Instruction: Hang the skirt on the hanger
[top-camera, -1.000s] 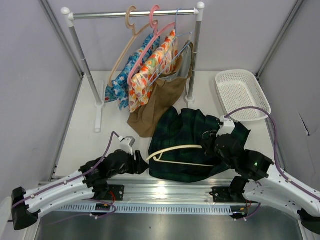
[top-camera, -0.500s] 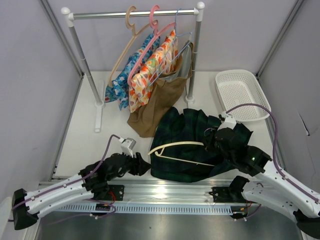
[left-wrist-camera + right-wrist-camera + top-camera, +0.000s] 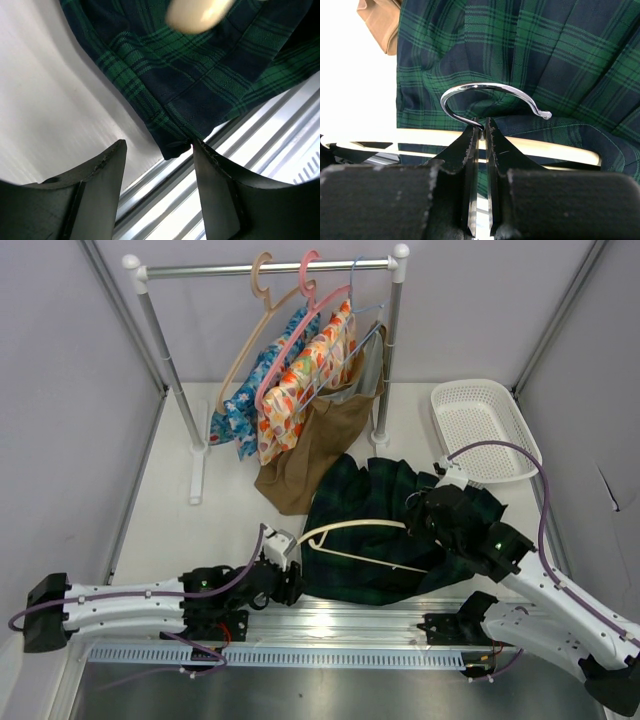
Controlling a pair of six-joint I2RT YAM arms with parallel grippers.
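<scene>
The dark green and navy plaid skirt (image 3: 385,530) lies on the table in front of the rack, its near edge at the metal rail. The cream hanger (image 3: 350,528) is held up above it. My right gripper (image 3: 481,125) is shut on the hanger's metal hook (image 3: 490,97), with the cream arms (image 3: 540,149) just under the fingers; it shows in the top view (image 3: 428,515) over the skirt's right part. My left gripper (image 3: 157,150) is open at the skirt's near left corner (image 3: 175,145), the corner's tip lying between the jaws beside the right finger (image 3: 215,180). It also shows in the top view (image 3: 290,580).
A rack (image 3: 270,268) at the back holds a tan hanger (image 3: 255,315), a pink hanger (image 3: 300,310), a blue floral garment (image 3: 240,410), an orange patterned one (image 3: 305,380) and a brown garment (image 3: 315,455). A white basket (image 3: 485,425) sits back right. A metal rail (image 3: 350,615) runs along the near edge.
My left arm has swung right and low along the rail, its gripper now at the skirt's near left corner. My right gripper has barely moved the hanger.
</scene>
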